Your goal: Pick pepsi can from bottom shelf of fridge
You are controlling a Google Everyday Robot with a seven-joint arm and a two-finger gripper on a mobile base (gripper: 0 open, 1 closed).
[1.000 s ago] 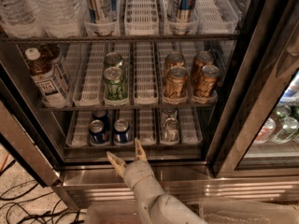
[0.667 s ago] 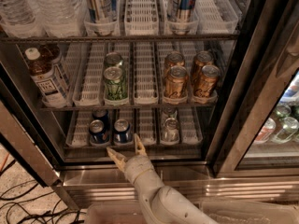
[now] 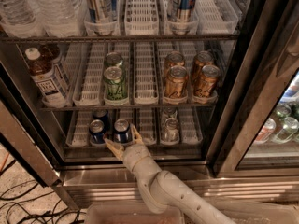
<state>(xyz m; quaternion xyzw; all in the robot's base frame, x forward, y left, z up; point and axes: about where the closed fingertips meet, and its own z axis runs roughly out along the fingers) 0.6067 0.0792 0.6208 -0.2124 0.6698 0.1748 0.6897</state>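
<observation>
The fridge (image 3: pixel 243 101) stands open in front of me. On its bottom shelf (image 3: pixel 145 125), two dark blue pepsi cans stand side by side at the front left, one (image 3: pixel 96 129) on the left and one (image 3: pixel 121 125) on the right. A third one (image 3: pixel 100 115) stands behind them. My gripper (image 3: pixel 120 135) is open at the shelf's front rail. Its fingers (image 3: pixel 112 146) spread just below and in front of the right pepsi can and hold nothing.
Clear-silver cans (image 3: pixel 170 127) stand right of the pepsi cans on the bottom shelf. The middle rack holds green cans (image 3: pixel 115 82), gold-orange cans (image 3: pixel 176 80) and a bottle (image 3: pixel 46 78). The rack edge lies close above. Cables (image 3: pixel 28 204) lie on the floor at the left.
My gripper has moved forward at the bottom shelf's front rail, closer to the right pepsi can. The fingers stay open.
</observation>
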